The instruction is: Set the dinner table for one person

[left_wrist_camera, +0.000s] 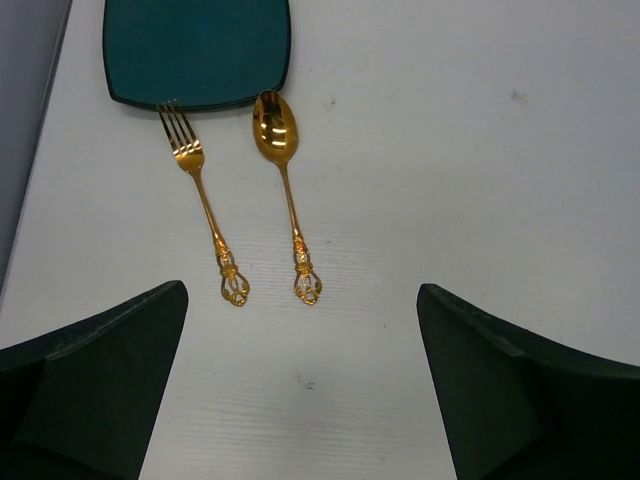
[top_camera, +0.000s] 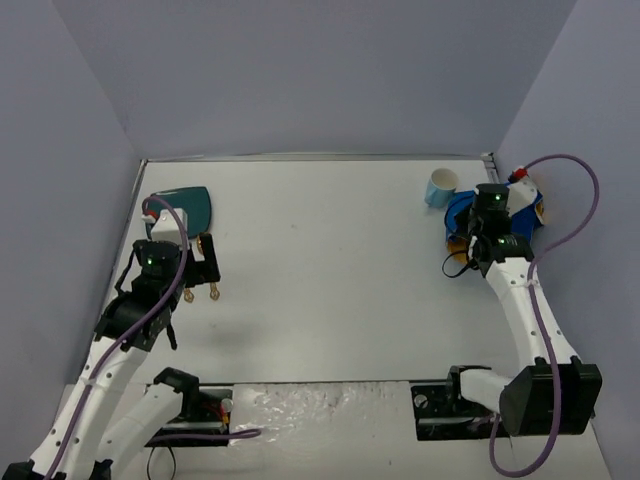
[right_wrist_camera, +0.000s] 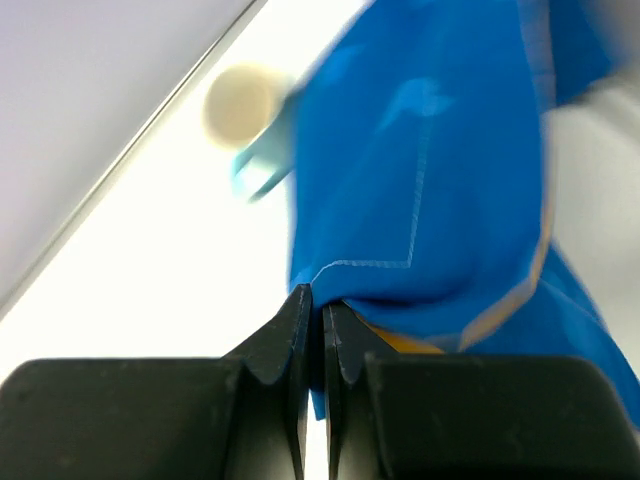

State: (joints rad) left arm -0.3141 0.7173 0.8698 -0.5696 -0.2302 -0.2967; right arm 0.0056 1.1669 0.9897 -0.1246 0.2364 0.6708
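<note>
Overhead, the dinner table [top_camera: 330, 250] is the wide white top that fills the space between the blue-grey walls and carries everything else.

At its far left lies one dark teal plate [left_wrist_camera: 197, 50]. One gold fork [left_wrist_camera: 205, 215] and one gold spoon [left_wrist_camera: 287, 190] lie side by side just near of it, fork on the left. Their heads point away and overlap the plate's near rim, and their ornate handle ends point back toward the arm. The two pieces lie close together but apart.

The left gripper [top_camera: 192, 262] hangs above the handle ends with its fingers spread as wide as they go, holding nothing. In its wrist view nothing stands between the open fingers and the cutlery.

At the far right sit one pale blue cup [top_camera: 440, 186] and, just right of it, one bunched blue placemat [right_wrist_camera: 440, 180]. The cup lies close to the cloth; whether they touch cannot be told, since the right wrist view is blurred. The right gripper [right_wrist_camera: 318, 305] has its fingers pressed together on a fold at the cloth's edge. A strip of blue shows between them, and the rest of the cloth crowds the view beyond. A yellow-orange patch peeks from under the fold, too unclear to name.

The middle of the table separates the two groups, well apart.
</note>
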